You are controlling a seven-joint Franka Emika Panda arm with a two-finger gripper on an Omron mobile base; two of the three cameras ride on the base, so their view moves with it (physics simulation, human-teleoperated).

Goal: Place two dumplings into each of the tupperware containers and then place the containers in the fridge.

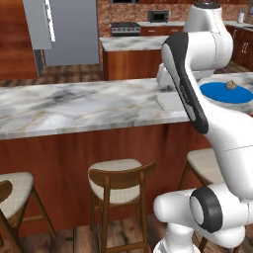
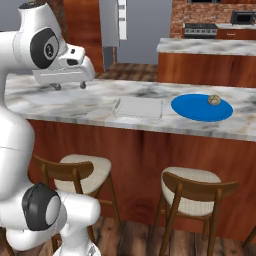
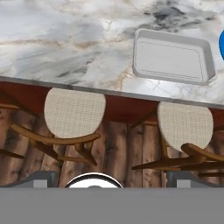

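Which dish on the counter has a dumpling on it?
The round blue plate: one dumpling sits on it. The clear rectangular container beside it is empty.

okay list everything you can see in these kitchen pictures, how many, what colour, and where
Shallow see-through tray: one, pale grey-white, empty, on the marble counter left of the plate.
Round flat plate: one, blue, on the counter.
Lumpy dumpling: one, tan, on the plate.
Wooden stools: several, brown with beige seats, under the counter.
Tall fridge: one, grey-silver, far back.
Stove: one, dark, back wall.
Microwave: one, dark, back counter.
Gripper: one, white, open, above the counter.
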